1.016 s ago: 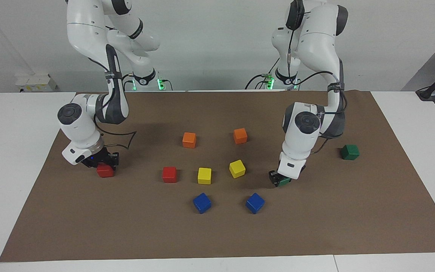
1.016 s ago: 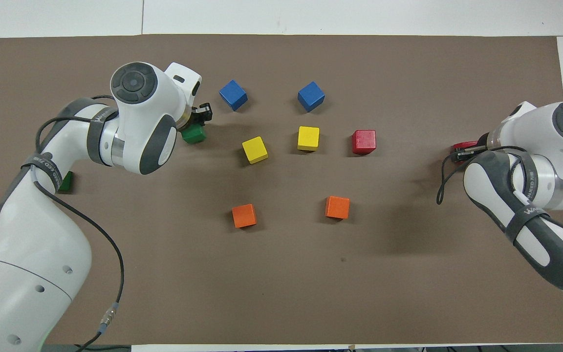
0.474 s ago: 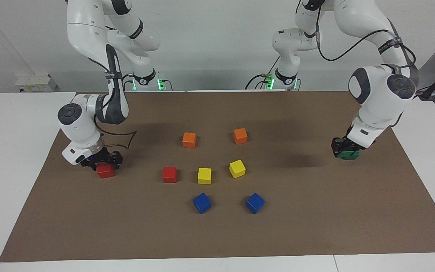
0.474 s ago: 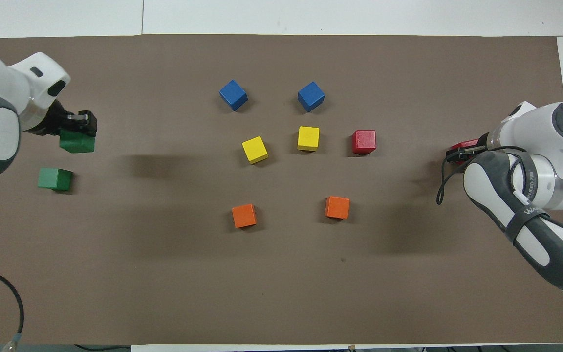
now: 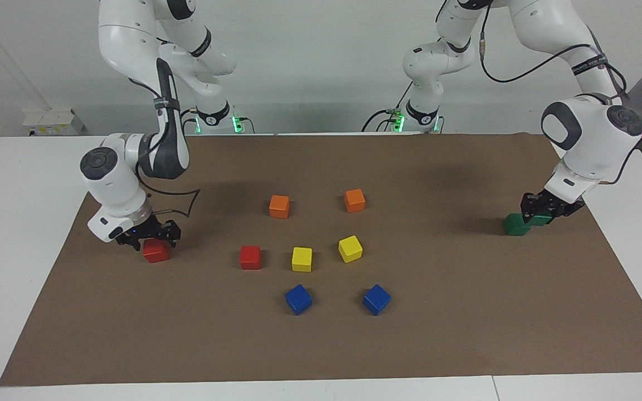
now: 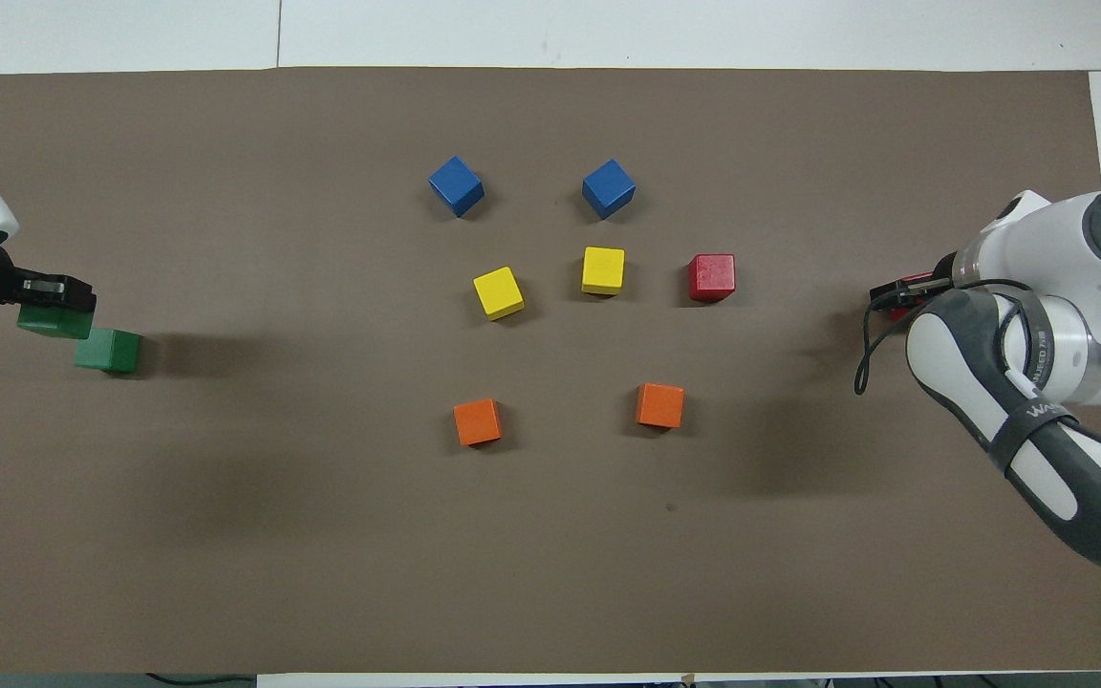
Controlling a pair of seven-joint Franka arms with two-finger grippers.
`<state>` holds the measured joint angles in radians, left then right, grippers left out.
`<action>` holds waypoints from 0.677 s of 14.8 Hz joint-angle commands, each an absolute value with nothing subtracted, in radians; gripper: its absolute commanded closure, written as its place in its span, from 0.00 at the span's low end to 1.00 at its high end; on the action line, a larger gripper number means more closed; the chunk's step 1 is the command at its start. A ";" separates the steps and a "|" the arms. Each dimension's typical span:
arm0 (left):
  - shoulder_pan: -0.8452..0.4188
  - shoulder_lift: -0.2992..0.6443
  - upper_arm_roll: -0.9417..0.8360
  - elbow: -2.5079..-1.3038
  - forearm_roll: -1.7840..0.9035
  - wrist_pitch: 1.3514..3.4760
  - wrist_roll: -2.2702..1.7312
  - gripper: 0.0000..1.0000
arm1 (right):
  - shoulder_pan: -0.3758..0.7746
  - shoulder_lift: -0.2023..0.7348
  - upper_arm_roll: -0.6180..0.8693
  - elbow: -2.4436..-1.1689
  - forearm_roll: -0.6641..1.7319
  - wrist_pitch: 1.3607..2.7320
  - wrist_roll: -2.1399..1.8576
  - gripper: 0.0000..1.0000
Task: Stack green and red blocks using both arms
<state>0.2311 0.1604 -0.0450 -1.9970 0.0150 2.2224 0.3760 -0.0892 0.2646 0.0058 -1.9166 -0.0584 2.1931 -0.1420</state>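
The left gripper (image 5: 544,210) pinches a green cube (image 5: 541,219), square-on, beside its twin (image 5: 515,224). The right gripper (image 5: 148,236) hangs spread above a level red cube (image 5: 156,252).

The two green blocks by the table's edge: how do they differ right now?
One green block sits on the brown mat, touched by nothing. The other green block is gripped in the left pincer, raised slightly beside the first rather than on top of it, so no stack yet. They share colour, size and cube shape.
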 commanded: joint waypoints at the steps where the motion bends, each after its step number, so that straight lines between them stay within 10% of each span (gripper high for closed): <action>1: 0.248 0.107 -0.055 -2.075 -0.003 2.267 0.435 1.00 | -0.077 0.238 0.012 -1.772 -0.075 2.024 -0.130 0.00; 10: 0.264 0.117 -0.054 -2.111 -0.048 2.326 0.463 1.00 | 0.244 0.297 0.014 -1.572 -0.080 1.968 0.345 0.02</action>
